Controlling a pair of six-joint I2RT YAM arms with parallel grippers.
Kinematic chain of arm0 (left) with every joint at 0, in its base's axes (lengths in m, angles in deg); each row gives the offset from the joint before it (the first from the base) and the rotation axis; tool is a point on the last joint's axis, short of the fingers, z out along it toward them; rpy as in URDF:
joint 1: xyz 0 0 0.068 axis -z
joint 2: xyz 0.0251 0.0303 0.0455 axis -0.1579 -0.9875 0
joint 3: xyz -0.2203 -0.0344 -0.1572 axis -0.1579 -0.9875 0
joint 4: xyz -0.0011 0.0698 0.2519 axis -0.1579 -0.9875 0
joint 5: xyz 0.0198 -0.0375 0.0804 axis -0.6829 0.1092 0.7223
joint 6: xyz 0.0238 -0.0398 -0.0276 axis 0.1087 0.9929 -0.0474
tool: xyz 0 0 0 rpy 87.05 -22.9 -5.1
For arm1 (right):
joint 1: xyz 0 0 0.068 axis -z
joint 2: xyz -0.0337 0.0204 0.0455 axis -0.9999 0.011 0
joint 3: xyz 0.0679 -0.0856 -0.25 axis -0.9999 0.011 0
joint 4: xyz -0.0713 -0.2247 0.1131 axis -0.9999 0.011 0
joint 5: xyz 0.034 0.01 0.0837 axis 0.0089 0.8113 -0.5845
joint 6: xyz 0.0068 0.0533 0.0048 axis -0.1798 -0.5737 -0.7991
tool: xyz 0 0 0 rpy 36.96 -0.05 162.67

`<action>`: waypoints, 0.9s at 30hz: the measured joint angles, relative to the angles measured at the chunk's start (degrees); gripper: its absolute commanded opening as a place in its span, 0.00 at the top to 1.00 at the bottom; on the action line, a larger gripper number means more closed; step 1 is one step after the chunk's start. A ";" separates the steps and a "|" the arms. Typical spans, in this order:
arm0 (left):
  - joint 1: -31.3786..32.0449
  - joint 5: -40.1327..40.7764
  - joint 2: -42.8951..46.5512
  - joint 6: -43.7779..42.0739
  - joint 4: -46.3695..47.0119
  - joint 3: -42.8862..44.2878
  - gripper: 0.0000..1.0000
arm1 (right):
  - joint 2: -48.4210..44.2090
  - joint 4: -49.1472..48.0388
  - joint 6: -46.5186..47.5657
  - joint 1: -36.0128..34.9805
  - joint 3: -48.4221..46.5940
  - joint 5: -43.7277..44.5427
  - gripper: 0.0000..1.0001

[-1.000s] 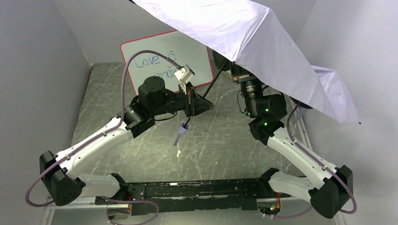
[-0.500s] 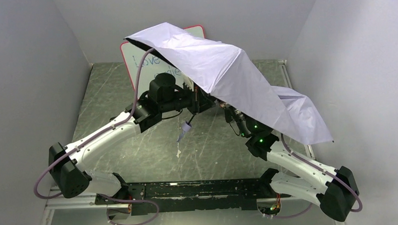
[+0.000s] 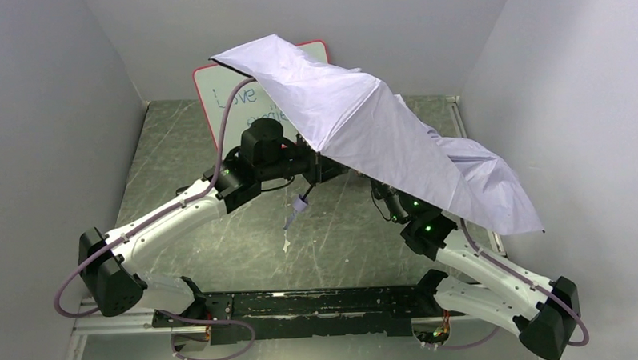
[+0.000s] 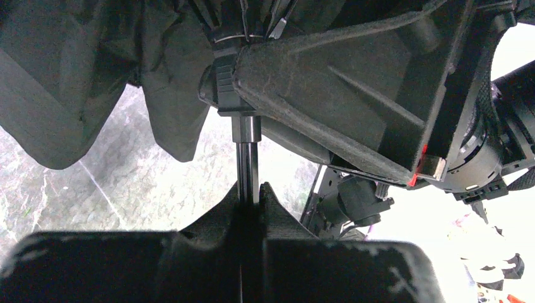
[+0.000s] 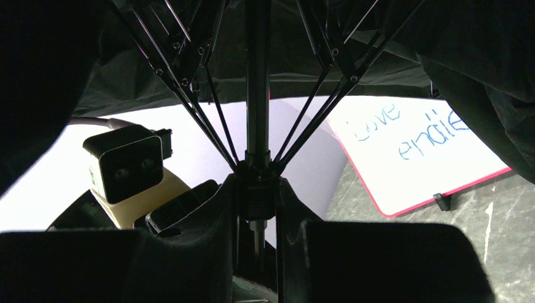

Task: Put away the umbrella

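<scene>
The umbrella's pale lavender canopy [image 3: 378, 138] hangs half collapsed and slack over the middle and right of the table. My left gripper [image 3: 323, 168] sits at the canopy's edge, shut on the thin shaft [image 4: 247, 158]; its jaws [image 4: 251, 189] pinch it with no gap. Below it dangles the small pale handle [image 3: 298, 205]. My right gripper [image 5: 255, 186] is shut on the black runner [image 5: 255, 189] where the ribs [image 5: 189, 88] meet, and shows in the left wrist view as a large black finger [image 4: 353, 95]. From above, the canopy hides it.
A red-framed whiteboard [image 3: 217, 95] with blue writing leans at the back, partly behind the canopy, and shows in the right wrist view [image 5: 416, 151]. Grey walls close in left, back and right. The right arm's elbow [image 3: 429, 224] pokes out beneath the fabric.
The canopy has dropped from high and fully spread to lower and slack. The right arm has come down and nearer along the shaft. The left arm shifted slightly right.
</scene>
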 measured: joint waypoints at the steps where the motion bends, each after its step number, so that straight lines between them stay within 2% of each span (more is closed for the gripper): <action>1: 0.02 -0.31 0.00 -0.11 0.02 0.00 0.95 | -0.31 0.37 0.26 0.00 0.00 0.04 0.80; 6: 0.02 -1.27 0.04 -0.72 0.31 0.00 0.95 | -0.87 1.31 0.90 -0.04 -0.44 -0.09 0.72; 14: -0.15 -2.16 0.48 -1.14 0.87 -0.02 0.95 | -0.11 2.34 1.84 0.15 -1.88 -0.02 0.53; 20: -0.35 -2.32 1.03 -1.14 1.55 -0.07 0.95 | 0.96 1.88 1.84 0.35 -2.67 0.00 0.46; 27: -0.39 -2.56 1.07 -1.14 1.86 -0.13 0.95 | 3.63 0.17 1.79 0.68 -3.67 -0.66 0.44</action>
